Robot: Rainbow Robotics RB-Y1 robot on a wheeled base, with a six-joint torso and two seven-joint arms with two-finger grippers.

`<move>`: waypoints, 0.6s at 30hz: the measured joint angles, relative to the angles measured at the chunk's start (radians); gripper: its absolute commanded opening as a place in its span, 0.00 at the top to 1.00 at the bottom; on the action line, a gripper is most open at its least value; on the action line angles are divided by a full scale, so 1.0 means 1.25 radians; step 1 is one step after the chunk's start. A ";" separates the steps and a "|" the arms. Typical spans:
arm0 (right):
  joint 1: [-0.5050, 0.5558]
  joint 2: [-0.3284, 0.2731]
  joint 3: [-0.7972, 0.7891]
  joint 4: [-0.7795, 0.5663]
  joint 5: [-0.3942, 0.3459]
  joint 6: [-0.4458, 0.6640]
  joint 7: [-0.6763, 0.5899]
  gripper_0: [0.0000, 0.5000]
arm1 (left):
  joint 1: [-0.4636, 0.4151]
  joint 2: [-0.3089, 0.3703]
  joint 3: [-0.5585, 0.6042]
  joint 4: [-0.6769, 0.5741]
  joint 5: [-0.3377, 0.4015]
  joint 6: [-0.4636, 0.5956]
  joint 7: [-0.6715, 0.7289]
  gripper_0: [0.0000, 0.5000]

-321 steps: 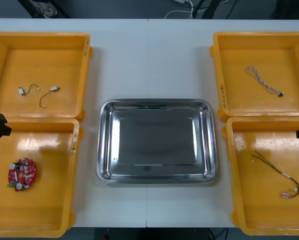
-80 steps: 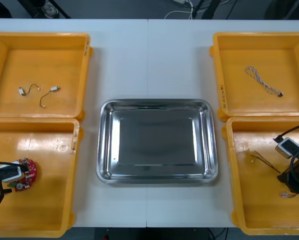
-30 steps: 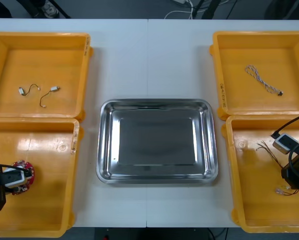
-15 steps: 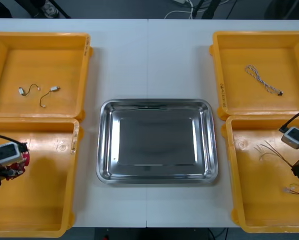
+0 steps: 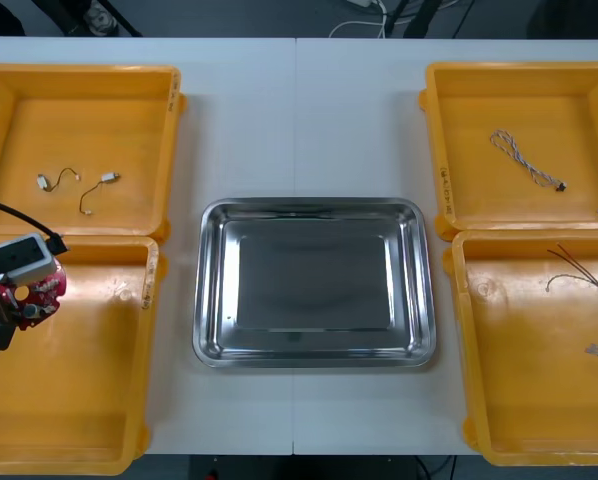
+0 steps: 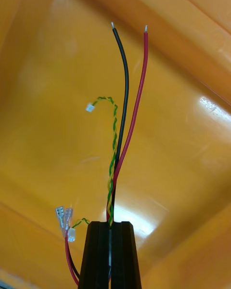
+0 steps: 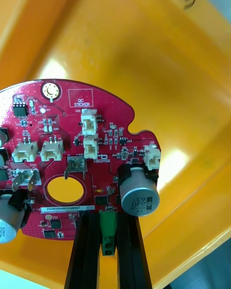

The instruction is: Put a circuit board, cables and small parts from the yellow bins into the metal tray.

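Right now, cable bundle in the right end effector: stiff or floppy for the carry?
Mixed, probably. In the cable bundle, the red and black wires stand almost straight beyond the right end effector, so they likely hold shape. The thin twisted strand curls and the terminal ends stick out, so those probably swing and could snag the yellow bin wall.

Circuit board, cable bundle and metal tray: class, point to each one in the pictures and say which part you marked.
circuit board point(image 7: 72, 139): left wrist view, on its red face between the white connectors.
cable bundle point(image 6: 114, 183): right wrist view, where the strands run together.
metal tray point(image 5: 314, 207): front view, on its far rim.
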 measured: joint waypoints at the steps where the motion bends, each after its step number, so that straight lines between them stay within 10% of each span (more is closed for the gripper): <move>1: -0.003 0.000 -0.009 -0.005 -0.002 0.015 0.000 1.00 | -0.015 0.000 -0.012 -0.004 0.000 0.005 0.009 1.00; 18: -0.085 -0.002 -0.055 -0.050 -0.080 0.097 -0.006 1.00 | -0.242 0.000 -0.269 -0.011 0.003 0.009 0.362 1.00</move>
